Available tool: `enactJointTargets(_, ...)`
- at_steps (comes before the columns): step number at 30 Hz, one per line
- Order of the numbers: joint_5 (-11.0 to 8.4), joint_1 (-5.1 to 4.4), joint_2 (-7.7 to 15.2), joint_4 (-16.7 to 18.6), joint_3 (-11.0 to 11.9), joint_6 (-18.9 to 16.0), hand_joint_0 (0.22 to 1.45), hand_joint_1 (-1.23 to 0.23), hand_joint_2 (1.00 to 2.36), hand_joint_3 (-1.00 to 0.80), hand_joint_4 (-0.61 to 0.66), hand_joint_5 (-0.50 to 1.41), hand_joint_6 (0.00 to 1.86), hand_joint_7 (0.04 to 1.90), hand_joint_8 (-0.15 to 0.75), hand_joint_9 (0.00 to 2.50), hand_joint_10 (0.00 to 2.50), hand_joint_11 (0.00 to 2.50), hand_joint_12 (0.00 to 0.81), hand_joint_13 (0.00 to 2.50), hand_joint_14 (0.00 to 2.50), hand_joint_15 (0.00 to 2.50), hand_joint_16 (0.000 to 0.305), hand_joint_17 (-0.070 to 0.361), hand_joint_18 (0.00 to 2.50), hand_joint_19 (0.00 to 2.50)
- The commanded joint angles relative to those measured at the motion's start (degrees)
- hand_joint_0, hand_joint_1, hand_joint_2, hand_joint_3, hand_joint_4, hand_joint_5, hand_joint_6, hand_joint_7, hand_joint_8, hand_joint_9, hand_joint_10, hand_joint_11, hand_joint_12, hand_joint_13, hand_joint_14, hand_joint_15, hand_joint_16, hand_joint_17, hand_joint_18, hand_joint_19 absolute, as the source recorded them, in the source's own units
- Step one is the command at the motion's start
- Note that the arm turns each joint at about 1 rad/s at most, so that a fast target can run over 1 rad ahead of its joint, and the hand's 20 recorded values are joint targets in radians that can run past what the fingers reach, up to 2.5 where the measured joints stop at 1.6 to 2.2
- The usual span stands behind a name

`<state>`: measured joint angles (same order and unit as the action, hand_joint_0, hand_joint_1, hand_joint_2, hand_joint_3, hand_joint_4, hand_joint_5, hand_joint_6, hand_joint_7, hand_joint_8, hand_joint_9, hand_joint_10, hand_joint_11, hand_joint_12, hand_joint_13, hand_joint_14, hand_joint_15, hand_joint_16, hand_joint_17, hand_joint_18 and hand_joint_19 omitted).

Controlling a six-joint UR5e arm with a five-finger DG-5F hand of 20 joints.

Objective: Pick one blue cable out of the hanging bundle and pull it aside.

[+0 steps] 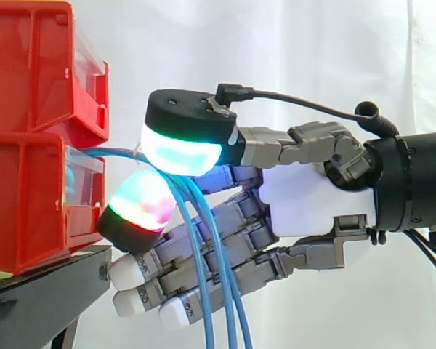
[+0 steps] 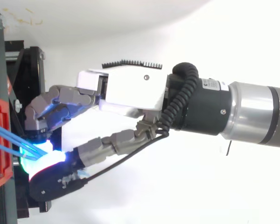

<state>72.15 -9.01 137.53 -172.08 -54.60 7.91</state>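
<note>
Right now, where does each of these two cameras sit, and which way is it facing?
Side view: beside the work at about its height, looking level across at the red bins and hanging blue cables; the hand and wrist come in from the right.
Top view: above the work, looking down; the hand and arm reach in from the right.
Shared: both show the same hand, its fingers pinching the same blue cables beside the red bins.
</note>
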Motion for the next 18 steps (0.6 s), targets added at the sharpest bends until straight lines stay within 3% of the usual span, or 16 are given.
enactJointTargets(1,-0.08,-0.04,-0.1,-0.2,0.0,0.0,0.66,-0.87,1.01,-0.31,0.07,-0.18,0.93,0.91,0.308,0.74,0.01,0.38,0.364,0.51,0.01,0.2,0.046,0.103,0.55,0.38)
enactJointTargets(3,-0.08,0.05,-0.2,-0.3,0.0,0.0,0.73,-0.9,1.0,-0.47,0.07,-0.19,0.94,0.89,0.302,0.74,0.01,0.39,0.358,0.52,0.01,0.2,0.046,0.103,0.57,0.36)
enactJointTargets(7,-0.08,0.22,-0.2,-0.4,0.1,0.0,0.73,-0.89,1.0,-0.5,0.1,-0.19,0.95,0.81,0.287,0.74,0.01,0.38,0.357,0.53,0.01,0.2,0.046,0.102,0.59,0.36)
enactJointTargets(12,-0.16,0.22,-1.0,-1.3,0.1,0.0,0.49,-0.82,1.0,-0.5,0.16,-0.18,0.93,0.82,0.321,0.77,0.01,0.4,0.389,0.55,0.01,0.23,0.051,0.115,0.62,0.42)
enactJointTargets(18,-0.08,0.22,-1.7,-2.6,0.0,0.0,0.43,-0.61,1.0,-0.5,0.16,-0.17,0.92,0.83,0.346,0.81,0.01,0.38,0.417,0.57,0.01,0.25,0.058,0.13,0.62,0.44)
